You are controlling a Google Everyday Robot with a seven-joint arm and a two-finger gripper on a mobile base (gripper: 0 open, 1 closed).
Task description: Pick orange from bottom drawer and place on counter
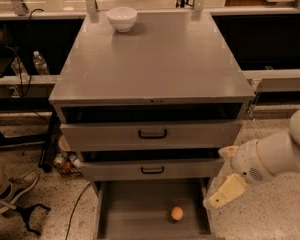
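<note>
Frame edge crops the bottom drawer (135, 210) beside the hand (221, 196).

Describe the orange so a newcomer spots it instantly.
Find the grey metal drawer cabinet with a white bowl on top; its bottom drawer is pulled open. The orange is the small round fruit on that drawer's floor, right of centre, near the robot's claw. Nothing else visible there is round or orange.

white arm (282, 151) in from rt, pincer (224, 191) low, angled down-left
</note>
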